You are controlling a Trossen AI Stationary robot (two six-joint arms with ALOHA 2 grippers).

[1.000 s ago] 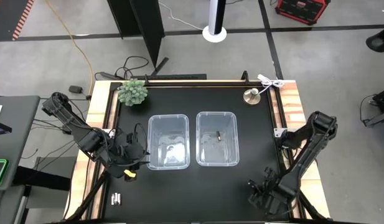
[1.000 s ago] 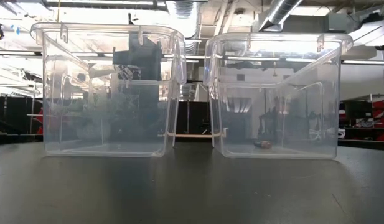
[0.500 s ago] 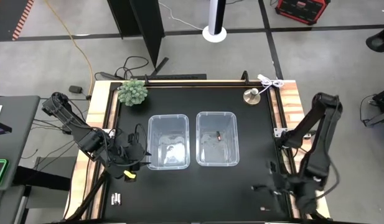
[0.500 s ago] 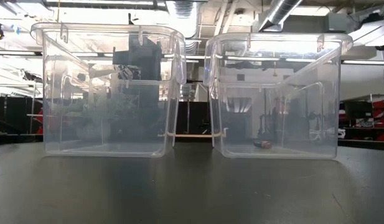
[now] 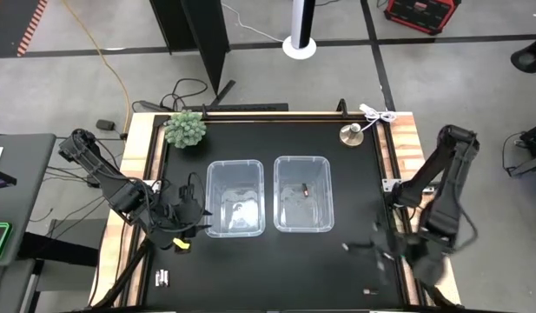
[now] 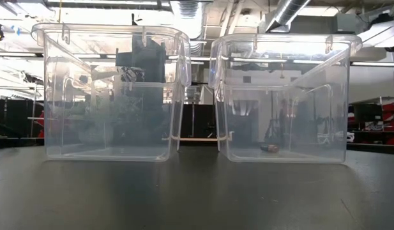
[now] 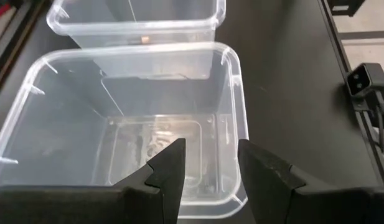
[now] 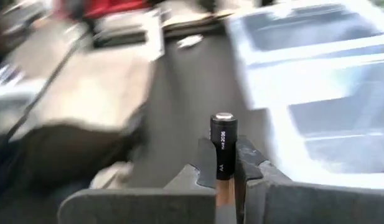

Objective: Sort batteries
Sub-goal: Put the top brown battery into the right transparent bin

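Two clear plastic bins stand side by side mid-table: the left bin (image 5: pixel 235 197) and the right bin (image 5: pixel 303 194). The left bin is empty. One dark battery (image 5: pixel 306 188) lies on the right bin's floor and also shows in the low view (image 6: pixel 269 148). My right gripper (image 8: pixel 224 163), near the table's right near corner (image 5: pixel 372 249), is shut on a dark battery (image 8: pixel 221 148) with a copper-orange end. My left gripper (image 7: pixel 210 163) is open and empty at the left bin's left wall (image 5: pixel 191 219). My right gripper pinches the dark battery's copper-orange end (image 8: pixel 223 185) between its two fingers. The battery lies along the fingers, and its black end with the silvery cap (image 8: pixel 221 124) sticks out past the fingertips. It is lifted clear of the table.
Two silvery batteries (image 5: pixel 162 277) lie near the table's near left corner, and one small cell (image 5: pixel 369 291) lies near the right near edge. A yellow-marked part (image 5: pixel 179 244) sits by my left gripper. A green plant (image 5: pixel 185 129) and a bell (image 5: pixel 351 133) stand at the far edge.
My right arm has risen from the table's near right corner. Its gripper has swung up and toward the bins, turning as it went, and stays shut on the dark battery.
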